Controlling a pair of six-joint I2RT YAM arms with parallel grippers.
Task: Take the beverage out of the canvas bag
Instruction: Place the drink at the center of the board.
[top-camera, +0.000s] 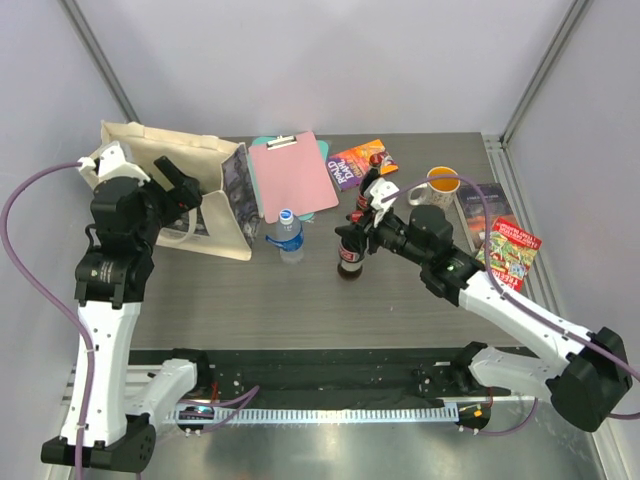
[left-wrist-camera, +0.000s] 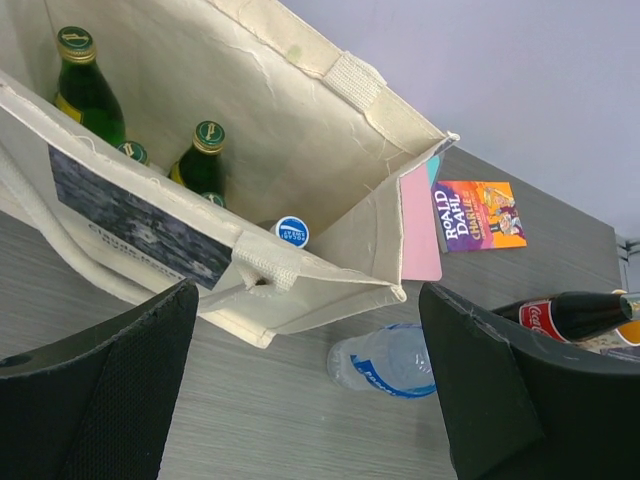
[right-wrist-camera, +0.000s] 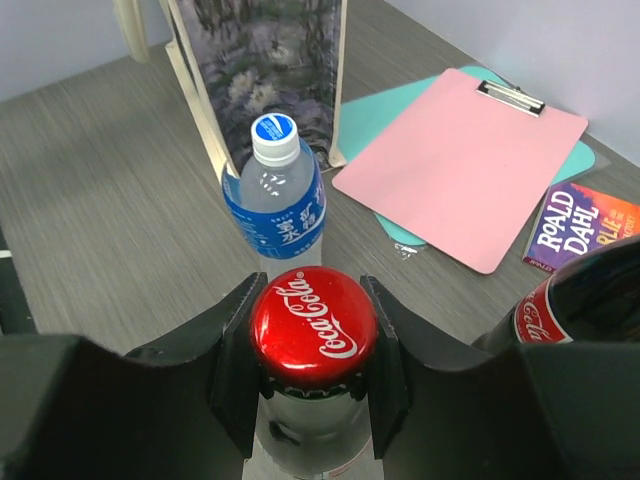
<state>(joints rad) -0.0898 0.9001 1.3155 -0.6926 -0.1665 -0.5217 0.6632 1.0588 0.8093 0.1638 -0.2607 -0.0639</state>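
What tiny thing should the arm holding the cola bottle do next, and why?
Probably open the right fingers and let go. The Coca-Cola bottle they pinch by its cap seems to stand upright on the table, already outside the canvas bag, beside the water bottle.

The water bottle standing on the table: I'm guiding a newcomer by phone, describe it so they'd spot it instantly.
Find the cream canvas bag at the left rear of the table. Right of its printed end, in front of the pink clipboard, stands the water bottle. It is clear plastic with a blue label and blue-white cap, unlike the dark, red-capped cola bottle in the right gripper.
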